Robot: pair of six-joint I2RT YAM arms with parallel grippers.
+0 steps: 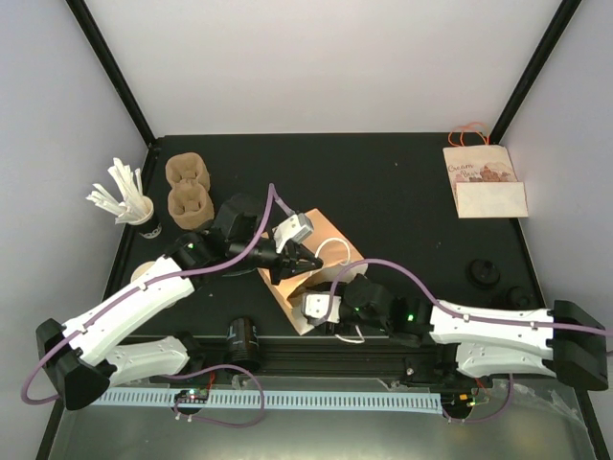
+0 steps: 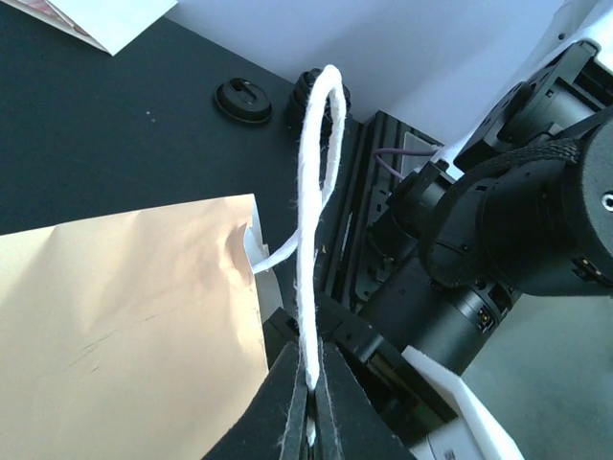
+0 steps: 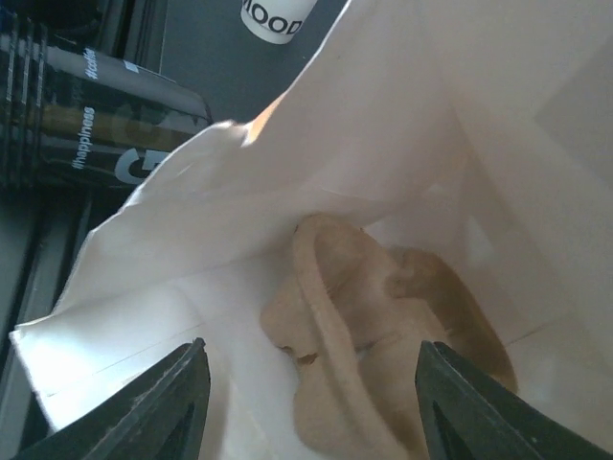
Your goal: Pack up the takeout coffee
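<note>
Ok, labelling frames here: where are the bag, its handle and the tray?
bag [image 2: 124, 307], left wrist view, tan side panel.
handle [image 2: 306, 316], left wrist view, strand below the loop.
tray [image 3: 330, 316], right wrist view, ridge inside the bag.

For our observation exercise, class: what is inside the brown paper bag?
A tan cardboard cup carrier lies inside the bag, against its white lining. The bag's bottom under the carrier is covered, so anything beneath it cannot be seen.

black table | white backdrop walls | black frame posts | white slotted strip at near edge
</note>
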